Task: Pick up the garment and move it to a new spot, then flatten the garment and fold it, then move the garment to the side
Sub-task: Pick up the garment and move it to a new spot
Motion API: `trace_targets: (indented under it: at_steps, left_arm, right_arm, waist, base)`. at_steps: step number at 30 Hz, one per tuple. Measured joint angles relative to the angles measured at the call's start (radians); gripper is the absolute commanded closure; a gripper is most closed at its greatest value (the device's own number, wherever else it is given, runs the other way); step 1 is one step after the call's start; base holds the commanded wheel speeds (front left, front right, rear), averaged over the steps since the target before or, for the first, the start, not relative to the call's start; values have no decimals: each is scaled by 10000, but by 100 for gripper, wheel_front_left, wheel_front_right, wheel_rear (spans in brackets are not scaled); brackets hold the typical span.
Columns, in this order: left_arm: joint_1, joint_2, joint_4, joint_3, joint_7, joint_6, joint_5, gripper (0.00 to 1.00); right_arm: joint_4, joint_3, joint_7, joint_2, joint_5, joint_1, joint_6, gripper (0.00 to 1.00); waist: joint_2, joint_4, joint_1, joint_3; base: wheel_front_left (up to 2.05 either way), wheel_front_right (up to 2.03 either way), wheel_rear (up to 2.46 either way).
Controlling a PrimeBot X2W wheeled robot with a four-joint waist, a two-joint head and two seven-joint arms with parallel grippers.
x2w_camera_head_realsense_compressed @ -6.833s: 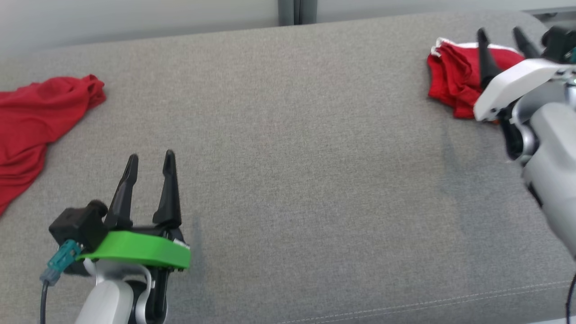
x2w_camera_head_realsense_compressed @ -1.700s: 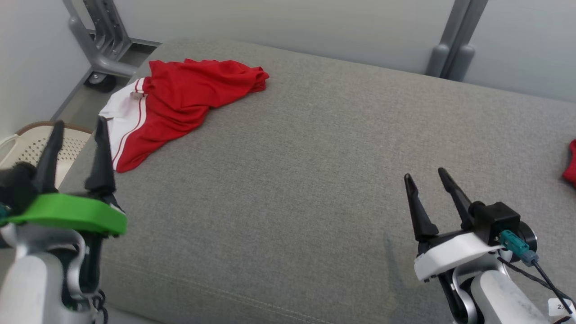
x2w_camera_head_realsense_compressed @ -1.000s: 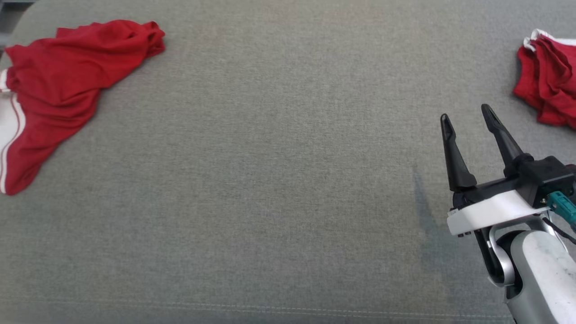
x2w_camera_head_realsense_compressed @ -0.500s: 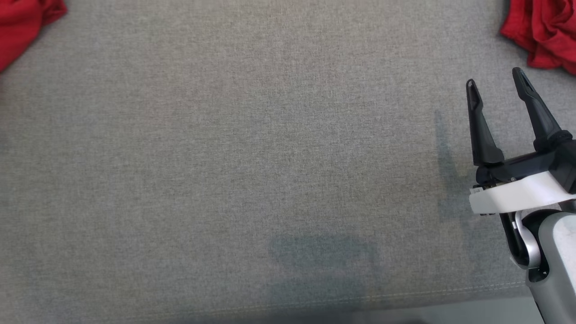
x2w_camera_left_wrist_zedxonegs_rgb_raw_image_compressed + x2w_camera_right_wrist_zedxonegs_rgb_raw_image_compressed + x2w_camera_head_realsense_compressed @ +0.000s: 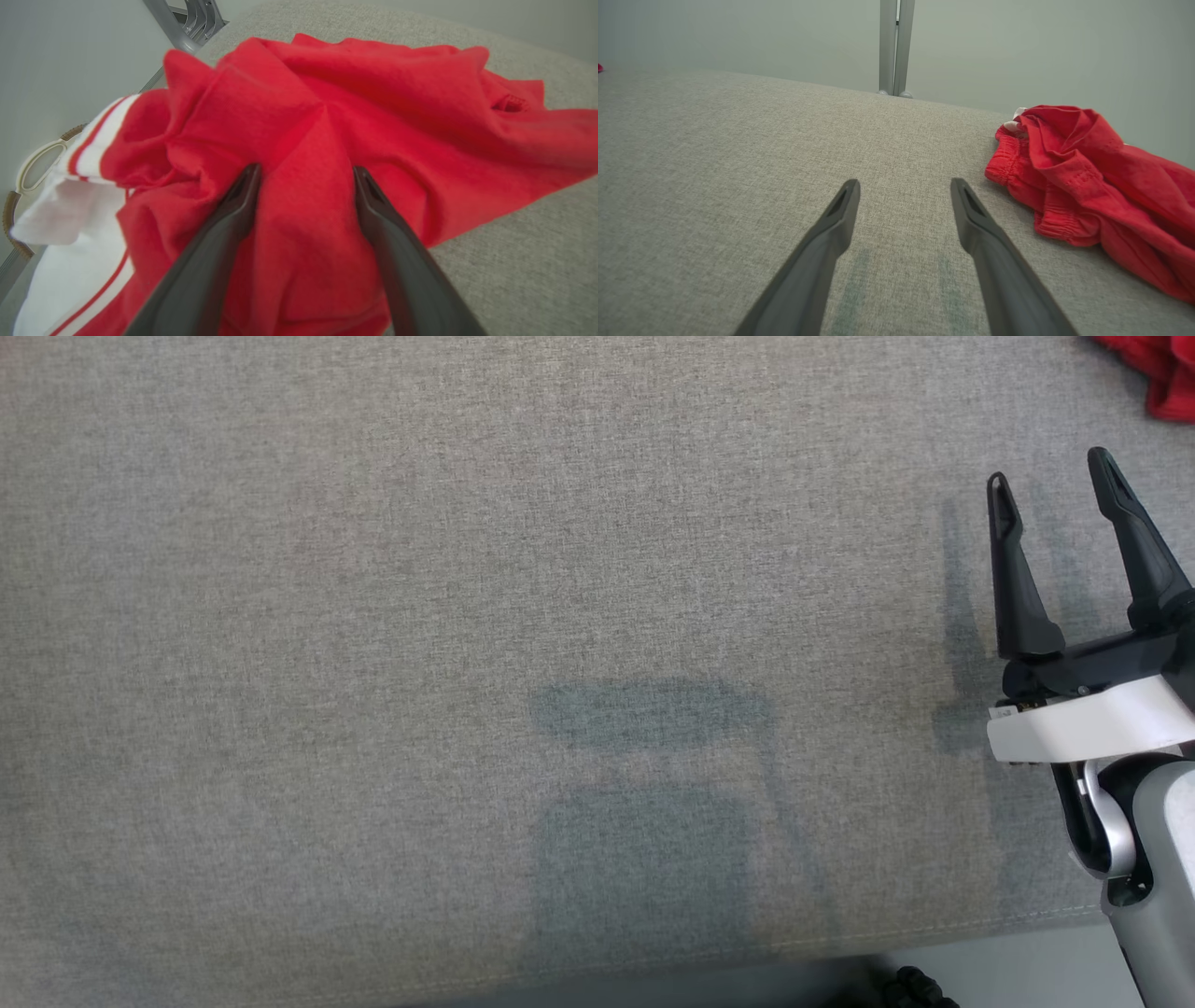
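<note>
At upper right, garment (image 5: 1167, 373) mostly off-view.

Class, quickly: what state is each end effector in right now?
Left end effector: open, astride a fold of the red garment.
Right end effector: open, empty, over the grey cushion.

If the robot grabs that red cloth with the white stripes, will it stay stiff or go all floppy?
Probably floppy: the red cloth lies in soft wrinkles, so it should droop from the left end effector, now open astride a raised fold. It looks thin, so likely light. Being bunched, it may unfold and trail as it lifts.
</note>
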Motion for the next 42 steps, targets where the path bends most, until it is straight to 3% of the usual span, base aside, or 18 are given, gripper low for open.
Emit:
trace_targets:
  at_steps: [2,3,4,5,6,15,22,28,34,42]
  left_arm:
    - [-39,-140,146,-19,-102,0,42,0]
    - [-83,-199,228,-63,-155,8,56,15]
    - [-112,-236,259,-94,-267,31,98,61]
    - [-145,-265,291,-107,-407,36,140,95]
    - [-185,-303,318,-123,-545,44,178,100]
    - [-745,-370,426,-357,-1751,10,408,100]
    - [-1298,-679,69,-1429,-2370,-966,522,100]
    - [-1495,-1290,75,-2752,-2545,-1942,871,100]
    - [-1092,-2382,222,-3419,-3018,-2146,815,100]
    - [766,-4261,754,-4765,-3544,-2263,633,100]
  right_arm:
    - [2,2,0,-2,-8,-6,0,0]
    - [2,6,0,-2,-8,-9,0,0]
    - [10,4,-2,-2,-8,-12,0,0]
    - [42,-2,-2,-2,-8,-16,0,0]
    - [81,-10,-4,0,-8,-21,0,0]
    - [562,6,-288,159,12,-220,-2,0]
    - [1083,102,-566,422,105,-386,4,0]
    - [1649,251,-711,761,303,-424,21,0]
    - [2171,466,-800,1039,523,-394,104,0]
    - [2871,786,-884,1434,738,-13,201,0]
  waist:
    - [0,10,0,31]
    - [0,16,0,34]
    - [0,21,0,30]
    - [0,28,0,16]
    - [0,37,0,-10]
    - [0,141,-1,-527]
    - [0,248,-1,-1261]
    - [0,348,-1,-2138]
    - [0,364,-1,-2926]
    - [0,233,-1,-3997]
  base:
    - [0,0,0]
    - [0,0,0]
    - [0,0,0]
    - [0,0,0]
    - [0,0,0]
    - [0,0,0]
    - [0,0,0]
    - [0,0,0]
    - [0,0,0]
    - [0,0,0]
